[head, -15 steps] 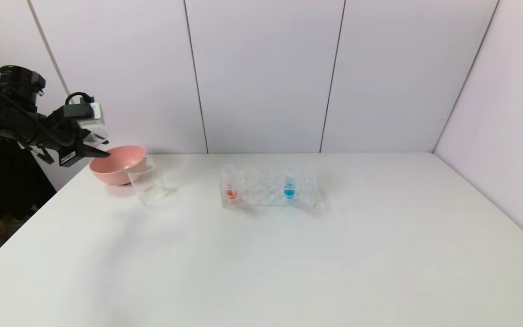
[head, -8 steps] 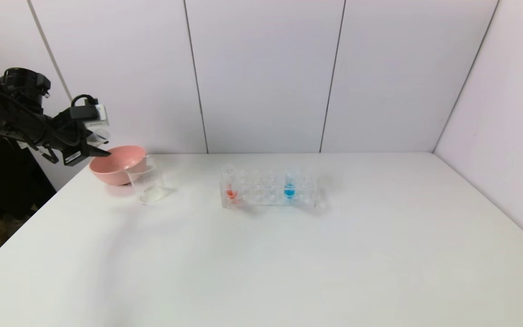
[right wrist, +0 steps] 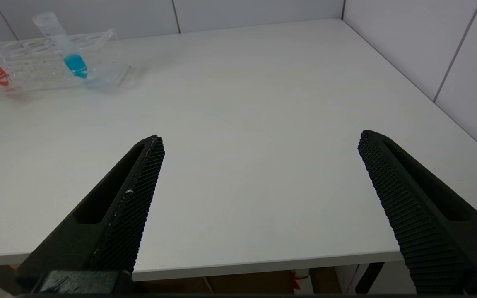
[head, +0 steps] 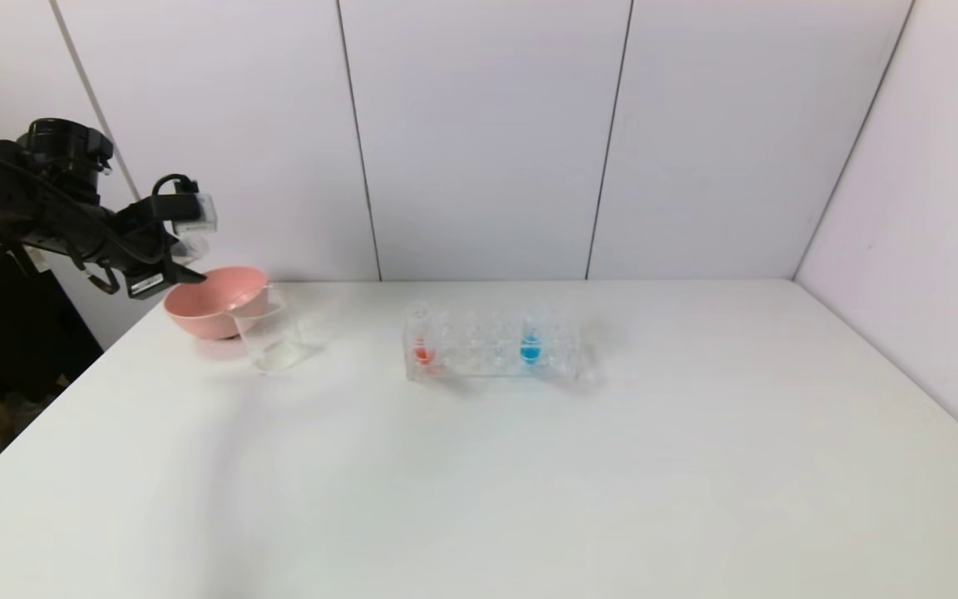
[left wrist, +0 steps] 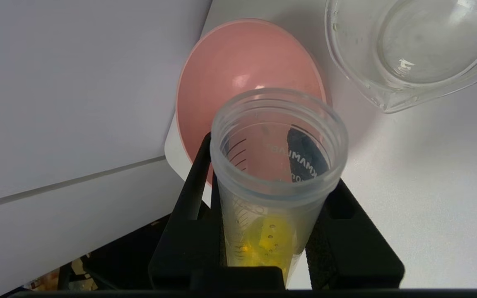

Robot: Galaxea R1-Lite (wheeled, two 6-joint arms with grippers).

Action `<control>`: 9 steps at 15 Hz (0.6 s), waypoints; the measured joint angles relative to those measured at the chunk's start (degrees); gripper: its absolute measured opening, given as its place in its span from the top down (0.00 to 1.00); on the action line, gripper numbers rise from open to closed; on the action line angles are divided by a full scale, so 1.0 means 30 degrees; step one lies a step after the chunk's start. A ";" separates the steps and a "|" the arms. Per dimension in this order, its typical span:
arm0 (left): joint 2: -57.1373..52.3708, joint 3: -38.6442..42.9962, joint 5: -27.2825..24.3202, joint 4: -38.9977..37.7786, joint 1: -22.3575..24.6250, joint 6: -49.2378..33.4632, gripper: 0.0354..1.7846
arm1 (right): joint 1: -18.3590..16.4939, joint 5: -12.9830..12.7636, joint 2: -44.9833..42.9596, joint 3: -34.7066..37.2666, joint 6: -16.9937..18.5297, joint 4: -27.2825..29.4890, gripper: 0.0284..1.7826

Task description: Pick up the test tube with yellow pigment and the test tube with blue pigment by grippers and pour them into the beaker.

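While clamped between the left gripper's (left wrist: 269, 248) jaws above the pink bowl (left wrist: 238, 66), yellow tube (left wrist: 273, 182): mouth toward the bowl and beaker (left wrist: 404, 45), mirrored lettering unreadable. Blue tube (head: 531, 337) upright in rack (head: 491, 349). Right gripper (right wrist: 259, 198) spread apart, holding nothing.

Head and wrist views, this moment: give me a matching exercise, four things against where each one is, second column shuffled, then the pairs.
Things:
1. test tube with yellow pigment
2. test tube with blue pigment
3. beaker
4. right tool

Places:
A. standing in the clear tube rack
B. open over the bare near edge of the table
C. clamped in the left tool, above the pink bowl
D. on the table beside the pink bowl

Pairs: 1-C, 2-A, 3-D, 4-B
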 joint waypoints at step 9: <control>0.0463 0.0000 0.1105 -0.0707 -0.0691 0.2243 0.71 | 0.0000 0.0000 0.0000 0.0000 0.0000 0.0000 0.04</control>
